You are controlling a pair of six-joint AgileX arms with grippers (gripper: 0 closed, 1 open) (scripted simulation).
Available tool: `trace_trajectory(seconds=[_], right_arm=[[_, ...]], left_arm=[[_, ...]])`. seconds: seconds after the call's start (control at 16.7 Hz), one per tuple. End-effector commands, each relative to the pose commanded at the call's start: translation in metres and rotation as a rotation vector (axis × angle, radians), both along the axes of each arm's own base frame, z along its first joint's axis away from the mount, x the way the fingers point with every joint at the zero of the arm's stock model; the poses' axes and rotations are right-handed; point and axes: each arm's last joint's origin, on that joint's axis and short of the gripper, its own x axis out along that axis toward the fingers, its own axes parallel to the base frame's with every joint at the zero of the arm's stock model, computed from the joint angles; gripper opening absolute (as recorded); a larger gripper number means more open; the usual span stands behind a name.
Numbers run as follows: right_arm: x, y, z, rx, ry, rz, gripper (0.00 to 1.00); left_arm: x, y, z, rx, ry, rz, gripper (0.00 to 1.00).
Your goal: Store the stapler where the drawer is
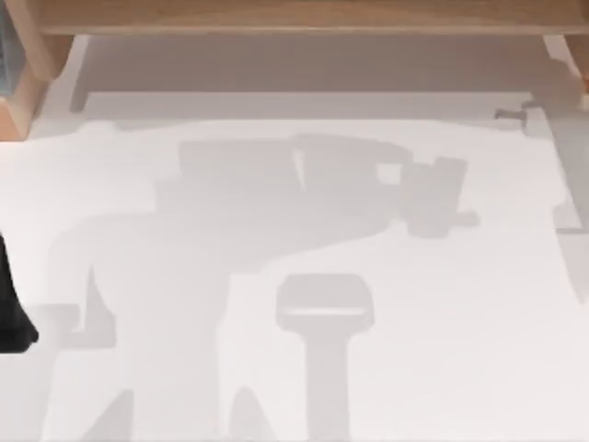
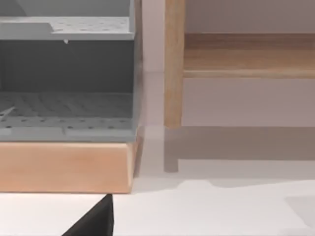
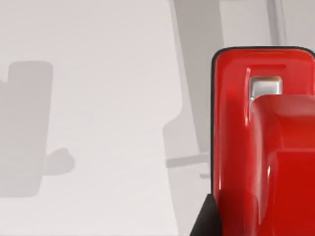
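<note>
From above, the white table (image 1: 294,387) carries only grey shadows of the arms. A wooden shelf frame (image 1: 294,17) runs along the upper edge of the frame, and a wooden-based cabinet corner (image 1: 17,101) sits at upper left. A black piece of the left arm (image 1: 11,304) pokes in at the left edge.

The left wrist view faces a grey perforated drawer unit (image 2: 66,105) on a wooden base (image 2: 64,167), its grey shelves bare, beside a wooden post (image 2: 173,64).

In the right wrist view the stapler (image 3: 266,147) rises glossy red at lower right, above the table. Whether either claw is apart or together I cannot tell.
</note>
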Motion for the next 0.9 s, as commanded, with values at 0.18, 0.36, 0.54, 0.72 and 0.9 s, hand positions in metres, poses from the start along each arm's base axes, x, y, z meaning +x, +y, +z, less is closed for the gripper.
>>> trace_trajectory(seconds=[0.18, 0.36, 0.54, 0.72, 0.9], right_arm=[[0.011, -0.063, -0.009, -0.072, 0.015, 0.107, 0.0], [0.029, -0.115, -0.043, -0.116, 0.026, 0.168, 0.0], [0.045, -0.149, -0.098, -0.105, 0.094, 0.192, 0.0], [0.05, -0.159, -0.146, -0.062, 0.189, 0.211, 0.0], [0.05, -0.16, -0.156, -0.051, 0.214, 0.214, 0.0]], left_arm=[[0.0, 0.0, 0.0, 0.0, 0.0, 0.0, 1.0], [0.0, 0.0, 0.0, 0.0, 0.0, 0.0, 1.0], [0.0, 0.0, 0.0, 0.0, 0.0, 0.0, 1.0], [0.0, 0.0, 0.0, 0.0, 0.0, 0.0, 1.0], [0.0, 0.0, 0.0, 0.0, 0.0, 0.0, 1.0]])
